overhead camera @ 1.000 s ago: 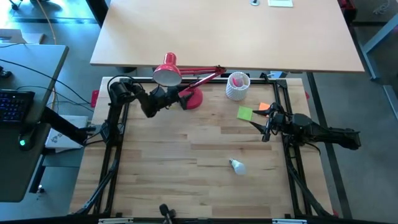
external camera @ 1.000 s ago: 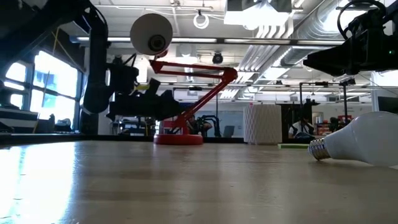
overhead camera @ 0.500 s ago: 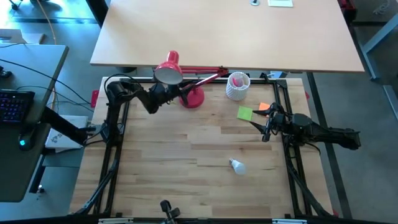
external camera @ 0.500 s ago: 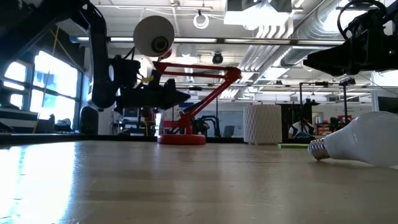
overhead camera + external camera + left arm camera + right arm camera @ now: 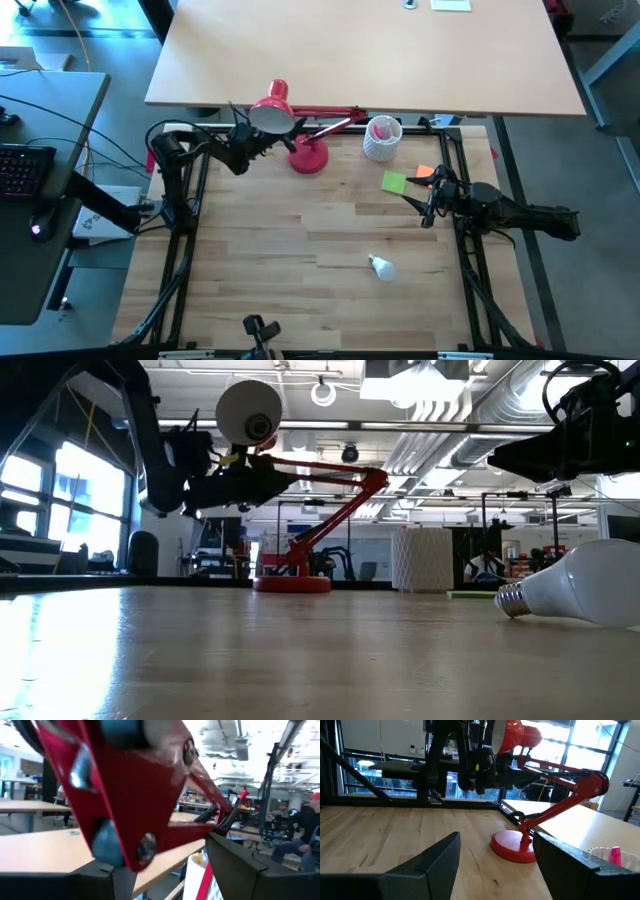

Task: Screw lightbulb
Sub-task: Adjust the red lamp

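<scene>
Working at the back left of the table, the left gripper [image 5: 262, 143] sits raised at the jointed red metal arm of the red desk lamp [image 5: 330, 121], just beneath the lamp's round shade [image 5: 270, 118]. In the left wrist view the red hinge bracket [image 5: 135, 795] fills the space between the two dark fingers, which stand spread on either side of it; you cannot tell from these views whether the pads are touching the metal, so treat the hold as unconfirmed.

Note the position of the small white pear-shaped lightbulb with the silvery-grey screw base [image 5: 379, 266]. It lies on its side on the pale wooden tabletop [image 5: 300, 250], near the middle, well apart from the lamp and from both grippers. Nothing restrains it.

The right gripper [image 5: 427, 205] waits over the right side of the table with its fingers released and nothing between them, near a green note [image 5: 394, 182] and an orange note [image 5: 425, 172].

Watch for these likely faults:

- The lamp's round red base [image 5: 308, 158] is not clamped. If the left gripper pulls on the arm, the whole lamp may slide or tip, possibly against the white perforated cup [image 5: 381, 138] standing just beside it.
- A loose grip on the hinge may let the shade swing, leaving the socket facing away from the right arm's approach.
- The bulb may roll when the right gripper descends on it, since its rounded glass offers little flat contact.
- Excess finger pressure may crack the glass.
</scene>
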Action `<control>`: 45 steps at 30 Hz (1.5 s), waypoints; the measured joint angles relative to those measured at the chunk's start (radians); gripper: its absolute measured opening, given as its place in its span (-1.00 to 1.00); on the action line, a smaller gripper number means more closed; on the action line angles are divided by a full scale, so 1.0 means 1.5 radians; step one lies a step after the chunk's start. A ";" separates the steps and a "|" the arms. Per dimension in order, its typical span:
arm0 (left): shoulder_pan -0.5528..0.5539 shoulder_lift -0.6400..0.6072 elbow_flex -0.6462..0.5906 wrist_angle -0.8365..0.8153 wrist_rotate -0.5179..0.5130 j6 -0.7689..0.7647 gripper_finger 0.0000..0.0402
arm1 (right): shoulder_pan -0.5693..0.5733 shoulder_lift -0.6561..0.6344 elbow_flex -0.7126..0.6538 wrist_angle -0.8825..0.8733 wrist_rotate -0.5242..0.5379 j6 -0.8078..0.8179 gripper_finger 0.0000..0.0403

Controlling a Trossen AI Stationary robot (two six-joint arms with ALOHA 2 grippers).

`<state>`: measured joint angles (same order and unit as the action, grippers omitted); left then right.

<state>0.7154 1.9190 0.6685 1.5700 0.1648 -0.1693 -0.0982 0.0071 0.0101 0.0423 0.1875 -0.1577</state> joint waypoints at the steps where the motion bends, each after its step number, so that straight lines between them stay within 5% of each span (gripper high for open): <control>1: 0.001 -0.005 0.000 0.000 0.015 0.006 0.08 | 0.000 0.000 0.000 0.000 0.000 0.000 0.23; 10: -0.002 -0.026 0.000 0.001 0.059 0.007 -0.06 | 0.000 0.000 0.000 0.000 0.000 0.000 0.23; 21: -0.008 -0.026 0.001 0.000 0.062 -0.033 -0.88 | 0.000 0.000 0.000 0.000 0.000 0.000 0.23; 33: -0.052 -0.028 0.000 0.000 0.013 -0.157 -0.89 | 0.000 0.000 0.000 0.000 0.000 0.000 0.23; 45: -0.084 -0.118 0.000 -0.014 0.026 -0.234 -0.91 | 0.000 0.000 0.000 0.000 0.000 0.000 0.23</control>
<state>0.5894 1.7420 0.6685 1.5484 0.2031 -0.5209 -0.0982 0.0071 0.0101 0.0422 0.1875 -0.1577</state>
